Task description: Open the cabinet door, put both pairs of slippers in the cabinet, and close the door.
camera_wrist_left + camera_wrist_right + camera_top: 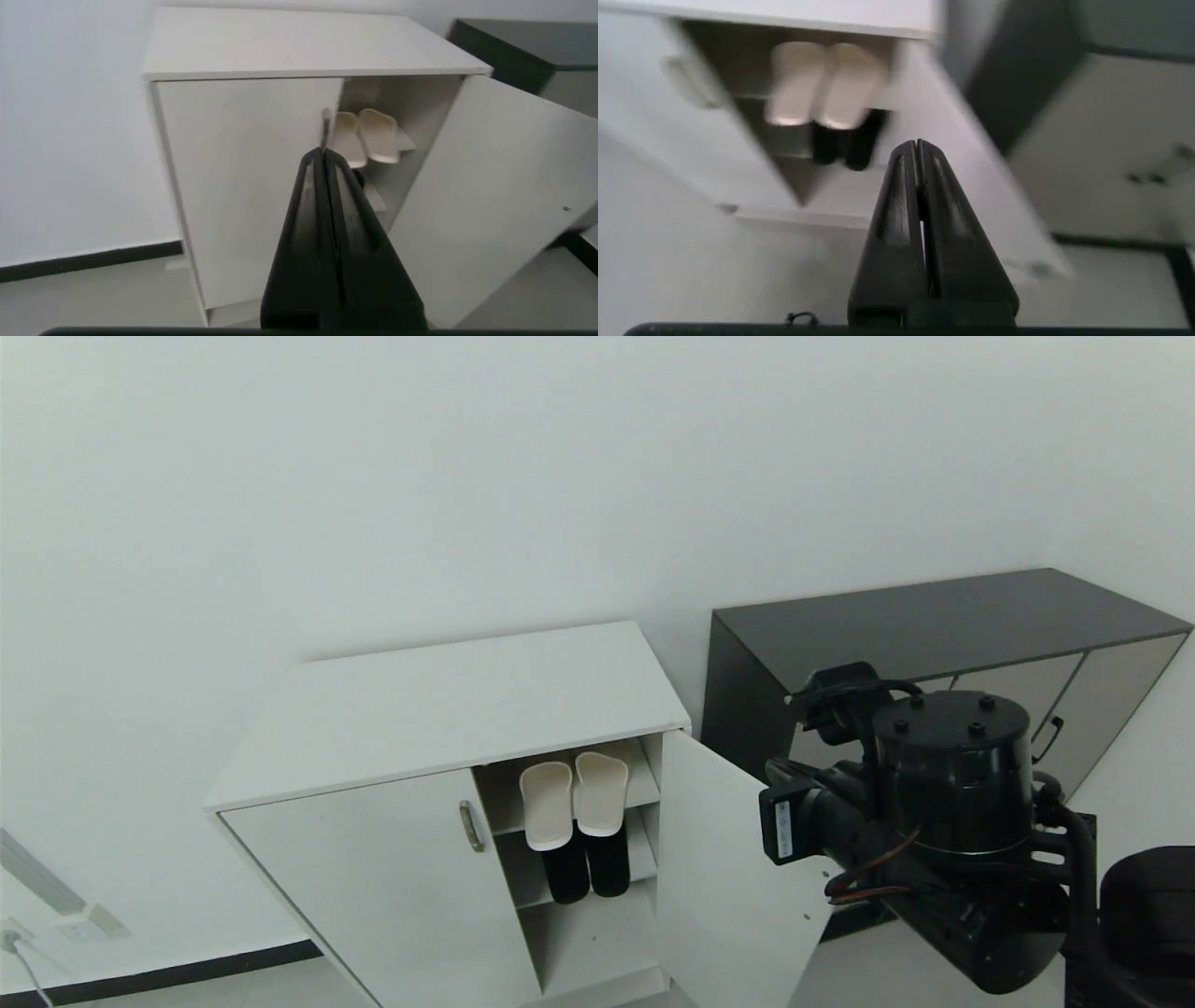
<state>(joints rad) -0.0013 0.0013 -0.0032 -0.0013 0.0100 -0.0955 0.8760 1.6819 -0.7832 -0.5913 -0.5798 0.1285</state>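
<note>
The white cabinet [448,709] stands against the wall, with a dark cabinet [934,616] just beside its right side. The white cabinet's right door [728,868] is swung open and its left door [392,887] is closed. The left pincer [323,159] has its fingers pressed together and points at the closed door's inner edge. The right pincer [918,149], fingers also together, points at the open door. The white slippers [574,798] lie on the upper shelf, overhanging its front edge. The black slippers [588,873] lie on the shelf below. A small metal handle [471,826] sits at the closed door's inner edge.
</note>
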